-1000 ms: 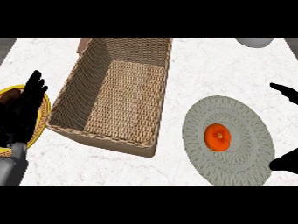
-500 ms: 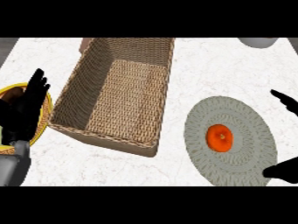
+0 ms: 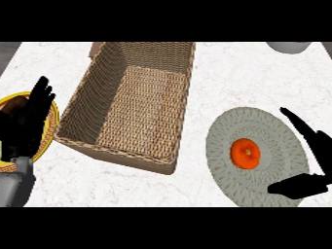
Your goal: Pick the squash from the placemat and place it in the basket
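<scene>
Head view: the orange squash sits in the middle of the round grey placemat at lower right of the frame, nothing touching it. The right hand hovers over the mat's right edge, fingers and thumb spread wide. The woven basket is center-left. The left hand rests open at far left, over a yellow plate.

The right hand has drawn in toward the placemat: its straight fingers, which stood off the mat's right edge 1 second ago, now overlap that edge, and its thumb lies over the mat's lower right part, nearer the squash. The left hand has hardly changed, its fingers much as before, still over the yellow plate.
</scene>
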You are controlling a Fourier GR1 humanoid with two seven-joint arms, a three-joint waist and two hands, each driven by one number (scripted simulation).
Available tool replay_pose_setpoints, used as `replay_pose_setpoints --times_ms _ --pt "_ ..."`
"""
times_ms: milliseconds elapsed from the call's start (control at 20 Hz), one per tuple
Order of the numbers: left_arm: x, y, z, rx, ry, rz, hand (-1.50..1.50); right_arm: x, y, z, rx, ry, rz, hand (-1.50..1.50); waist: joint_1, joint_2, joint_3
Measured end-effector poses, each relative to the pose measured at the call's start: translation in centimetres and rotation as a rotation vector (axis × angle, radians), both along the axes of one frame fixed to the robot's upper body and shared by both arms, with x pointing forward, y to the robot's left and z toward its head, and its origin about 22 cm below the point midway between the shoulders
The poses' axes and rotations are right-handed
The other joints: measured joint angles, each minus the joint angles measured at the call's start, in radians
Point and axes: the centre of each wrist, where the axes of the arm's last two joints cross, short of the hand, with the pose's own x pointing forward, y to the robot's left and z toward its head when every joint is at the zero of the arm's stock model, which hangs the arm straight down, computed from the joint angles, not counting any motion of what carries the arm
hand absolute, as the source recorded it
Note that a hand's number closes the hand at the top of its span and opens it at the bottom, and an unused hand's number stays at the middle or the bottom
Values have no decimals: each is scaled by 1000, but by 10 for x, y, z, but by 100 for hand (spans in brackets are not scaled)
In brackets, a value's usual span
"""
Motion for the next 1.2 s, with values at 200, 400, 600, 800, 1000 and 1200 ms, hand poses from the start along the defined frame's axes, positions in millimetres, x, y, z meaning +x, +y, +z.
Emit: replay_pose_setpoints --times_ms 200,400,600,800,1000,1200 --pt "3 -1 0 -1 2 -2 0 2 10 -23 -3 -35 3 -150 0 0 0" --pt "6 4 -1 0 3 -3 0 1 13 -27 -18 -61 -1 -150 -1 0 0" --pt "-1 5 -2 0 -4 2 0 -7 13 -36 -9 -78 10 -150 -1 0 0" --pt "3 -1 1 -1 1 3 0 -6 21 -43 4 -87 9 -150 -1 0 0" --pt "3 1 3 0 2 4 0 -3 22 -56 4 -83 12 -150 -1 0 0" --pt "1 -4 -1 -4 1 6 0 0 24 -61 -3 -75 5 -150 0 0 0"
